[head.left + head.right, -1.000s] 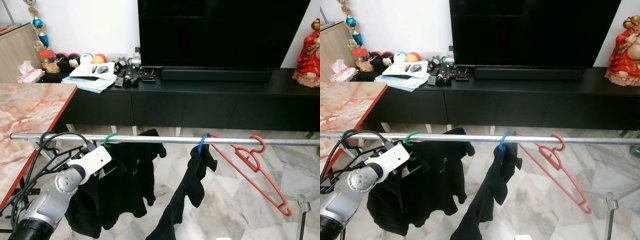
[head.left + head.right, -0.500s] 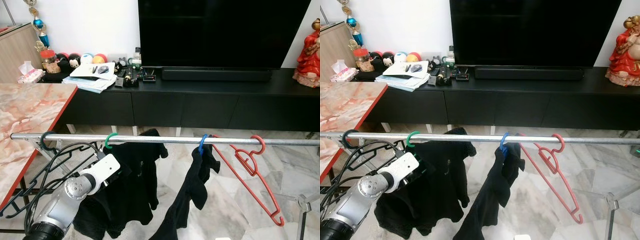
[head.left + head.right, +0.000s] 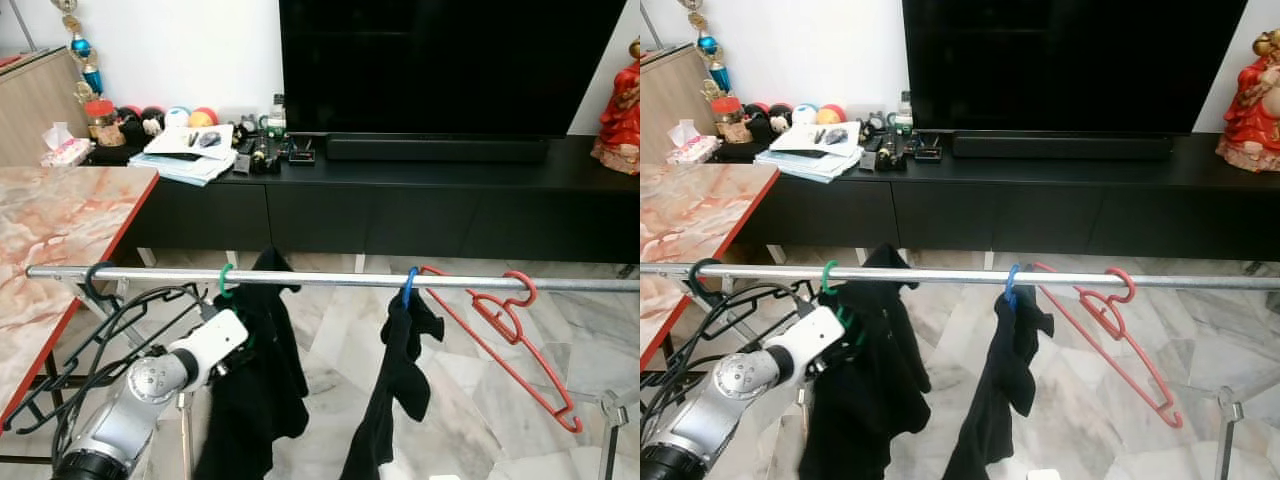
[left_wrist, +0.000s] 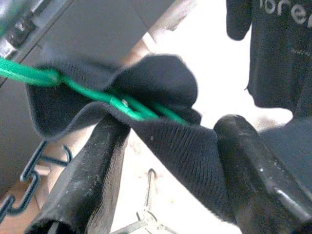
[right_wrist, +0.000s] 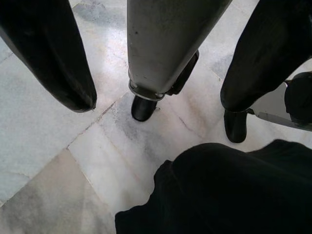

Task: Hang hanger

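The rail is showing as bare, shiny metal tube. The green hanger is gleaming like smooth glossy plastic, and the red hanger is looking like the same sort of plastic. The black shirt is hanging as soft matt cloth, its ribbed knit edge showing clearly in the left wrist view. The left gripper fingers are looking matt black with a faintly grainy surface. The left arm is shining as brushed silver metal. The floor is gleaming as polished marble tile. The table is showing a glossy marbled top.
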`<state>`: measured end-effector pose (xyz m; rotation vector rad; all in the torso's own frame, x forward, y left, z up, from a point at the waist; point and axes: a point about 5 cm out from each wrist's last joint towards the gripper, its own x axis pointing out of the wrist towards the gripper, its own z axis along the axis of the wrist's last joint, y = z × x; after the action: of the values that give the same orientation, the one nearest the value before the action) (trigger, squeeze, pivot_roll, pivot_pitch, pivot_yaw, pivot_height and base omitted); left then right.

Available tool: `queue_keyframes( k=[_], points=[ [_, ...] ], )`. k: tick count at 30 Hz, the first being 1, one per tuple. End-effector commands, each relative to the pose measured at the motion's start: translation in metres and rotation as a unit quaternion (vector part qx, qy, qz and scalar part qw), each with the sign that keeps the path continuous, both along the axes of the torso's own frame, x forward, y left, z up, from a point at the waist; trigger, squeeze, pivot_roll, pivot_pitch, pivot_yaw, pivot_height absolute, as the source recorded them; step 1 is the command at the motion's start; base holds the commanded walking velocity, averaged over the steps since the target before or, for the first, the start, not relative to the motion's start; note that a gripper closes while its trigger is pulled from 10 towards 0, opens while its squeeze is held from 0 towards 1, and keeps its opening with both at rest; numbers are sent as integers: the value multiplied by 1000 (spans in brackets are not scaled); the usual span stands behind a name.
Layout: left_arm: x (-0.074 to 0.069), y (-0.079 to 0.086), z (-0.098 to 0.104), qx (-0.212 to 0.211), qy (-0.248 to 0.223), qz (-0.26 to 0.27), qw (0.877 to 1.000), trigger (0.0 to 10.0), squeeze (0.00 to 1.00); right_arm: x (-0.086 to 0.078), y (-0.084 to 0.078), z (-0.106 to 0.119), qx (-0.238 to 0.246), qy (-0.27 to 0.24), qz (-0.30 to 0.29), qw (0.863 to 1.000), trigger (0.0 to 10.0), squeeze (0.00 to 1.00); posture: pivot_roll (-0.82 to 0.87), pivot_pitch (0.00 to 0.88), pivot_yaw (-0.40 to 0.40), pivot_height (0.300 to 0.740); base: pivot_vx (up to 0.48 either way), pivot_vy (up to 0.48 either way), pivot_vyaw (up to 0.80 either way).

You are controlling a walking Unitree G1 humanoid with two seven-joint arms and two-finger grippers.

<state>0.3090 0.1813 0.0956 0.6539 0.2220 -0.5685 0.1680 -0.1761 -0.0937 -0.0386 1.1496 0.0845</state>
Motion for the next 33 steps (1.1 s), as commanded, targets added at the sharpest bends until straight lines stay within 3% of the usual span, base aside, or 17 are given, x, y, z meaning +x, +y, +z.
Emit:
queue_keyframes(
  k=[1, 7, 9, 15, 20, 27, 33],
  points=[
    [2, -3, 8, -11, -23, -7, 1000, 10000, 0, 0, 2, 0, 0, 1, 4, 1000, 10000, 0, 133, 31, 37, 740, 0, 0, 0],
    [3, -3, 7, -11, -21, -14, 1000, 10000, 0, 0, 2, 0, 1, 1, 4, 1000, 10000, 0, 135, 32, 40, 740, 0, 0, 0],
    [3, -3, 5, 7, -15, -13, 1000, 10000, 0, 0, 2, 0, 1, 1, 3, 1000, 10000, 0, 134, 32, 41, 740, 0, 0, 0],
    [7, 5, 2, 37, -17, 16, 999, 10000, 0, 0, 3, 0, 2, 1, 3, 1000, 10000, 0, 136, 33, 43, 740, 0, 0, 0],
    [6, 17, -11, 76, 23, 60, 995, 10000, 0, 0, 4, 0, 3, 1, 6, 1000, 10000, 0, 138, 33, 45, 740, 0, 0, 0],
    [7, 18, -16, 60, 50, 98, 992, 10000, 0, 0, 4, 0, 3, 2, 7, 1000, 10000, 0, 136, 34, 46, 740, 0, 0, 0],
    [10, 12, -9, 1, 40, 98, 994, 10000, 0, 0, 4, 0, 1, 3, 11, 1000, 10000, 0, 139, 36, 46, 740, 0, 0, 0]
  ],
)
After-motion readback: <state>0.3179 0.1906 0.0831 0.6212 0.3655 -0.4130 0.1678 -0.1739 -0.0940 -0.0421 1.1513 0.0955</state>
